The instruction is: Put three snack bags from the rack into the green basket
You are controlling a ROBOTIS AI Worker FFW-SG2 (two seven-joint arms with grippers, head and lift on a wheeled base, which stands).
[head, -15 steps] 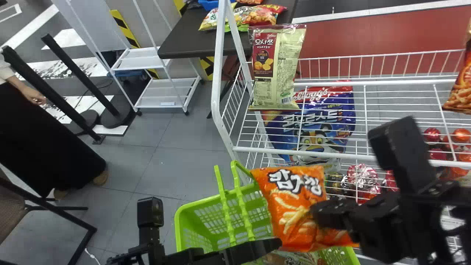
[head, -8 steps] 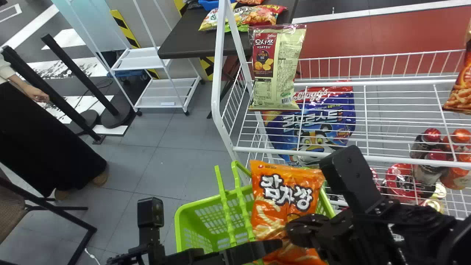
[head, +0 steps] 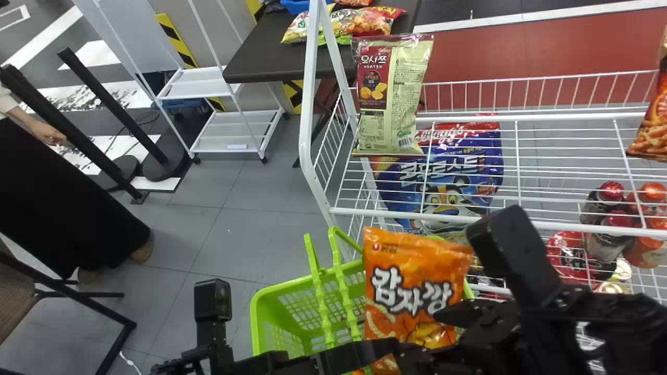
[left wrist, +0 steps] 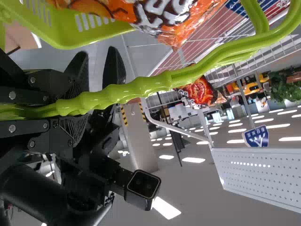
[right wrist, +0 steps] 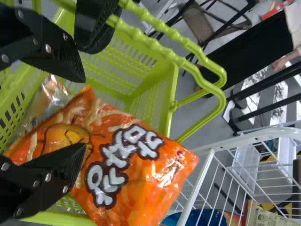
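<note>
The white wire rack [head: 306, 94] holds snack bags [head: 401, 99].

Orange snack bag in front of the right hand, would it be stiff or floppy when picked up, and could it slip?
The orange snack bag would probably be floppy, since its thin film already shows wrinkles. The glossy surface may make it somewhat slippery. The snack pieces pictured on it suggest light contents that could crush if squeezed hard.

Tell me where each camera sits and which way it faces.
Head view: on the head, facing forward and down at the green basket and rack; both arms show.
Left wrist view: on that wrist, facing past the handle toward the rack; left gripper shows.
Right wrist view: on that wrist, facing into the basket; right gripper shows.
Both wrist views share the orange bag.
</note>
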